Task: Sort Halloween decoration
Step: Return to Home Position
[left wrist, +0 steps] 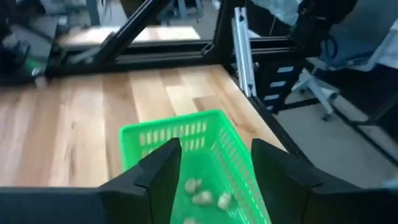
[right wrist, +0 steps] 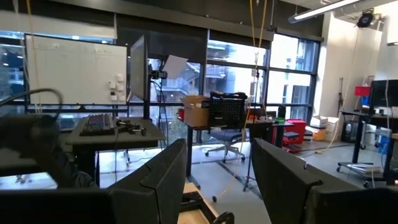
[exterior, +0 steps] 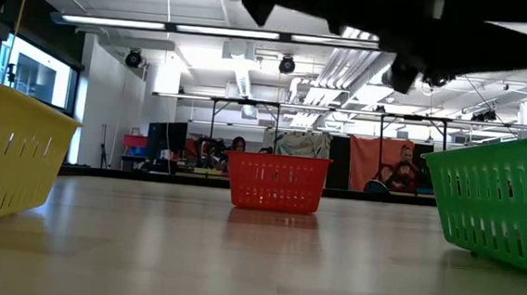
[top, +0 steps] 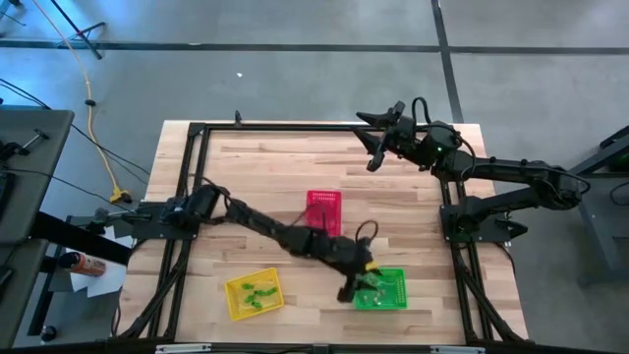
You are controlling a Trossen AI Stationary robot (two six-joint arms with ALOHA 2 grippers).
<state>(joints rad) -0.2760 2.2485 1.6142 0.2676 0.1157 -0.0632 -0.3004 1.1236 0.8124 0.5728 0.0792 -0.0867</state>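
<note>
Both hands are released and empty; right hand (right wrist: 217, 152) waits near the wooden table's (top: 275, 167) far edge; left hand (left wrist: 216, 155) should lift clear of the green mesh basket (left wrist: 168, 126) of pale whitish trinkets (left wrist: 201, 198) before retracting.

The green trinkets (top: 257, 292) lie loose as several small separate pieces, spread over the floor of the yellow basket (top: 232, 300), each far smaller than the basket itself. The pale whitish trinkets (left wrist: 202, 198) are small rounded lumps lying in a close cluster on the floor of the green basket (left wrist: 161, 134), toward one side wall; their finer shape is too blurred to tell
</note>
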